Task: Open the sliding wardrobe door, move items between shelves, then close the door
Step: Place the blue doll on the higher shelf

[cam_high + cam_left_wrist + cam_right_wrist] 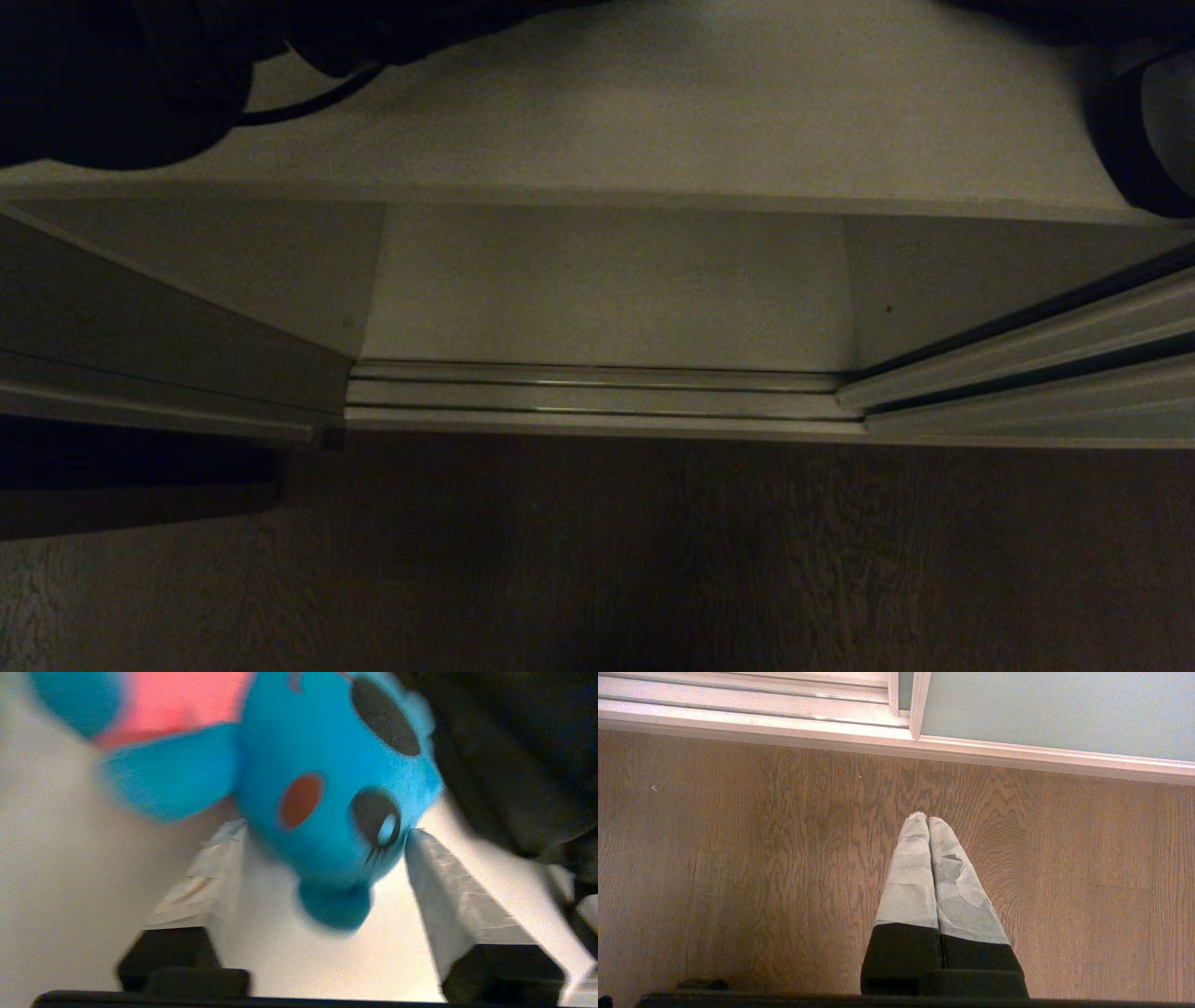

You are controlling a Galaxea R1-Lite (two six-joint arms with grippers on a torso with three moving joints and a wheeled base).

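Letting go: looks like the drop-off part of the shelf-to-shelf move, with the teal toy (pixel 322 807) going down on a shelf (pixel 60 858) inside the wardrobe
Left gripper (pixel 322 835): fingers spread wide either side of the toy's head. One pad seems to brush the cheek by the eye, the other sits just off it, so I'd say it's no longer clamped on anything
Toy: upside down from the wrist view, pink belly away from the fingers, an ear pointing back between them. Whether it's fully resting on the board or still dropping, can't tell, it's blurry
Dark stuff: some dark cloth or bag right beside the toy, can't make out which
Right gripper (pixel 928 819): fingertips pressed together, holding nothing, hanging over the wood floor (pixel 738 858) in front of the wardrobe, parked
Door (pixel 1055 714): pale panel slid off to the side, bottom track (pixel 597 392) bare in the gap, so the wardrobe's open
Head view: only track, floor and a lower shelf (pixel 653 103), plus bits of arm in the top corners
Frog: not visible anywhere
Next: my guess is pull the left hand straight back without snagging the plush on a pad, check it stays put, then sort the other toy or slide the door closed
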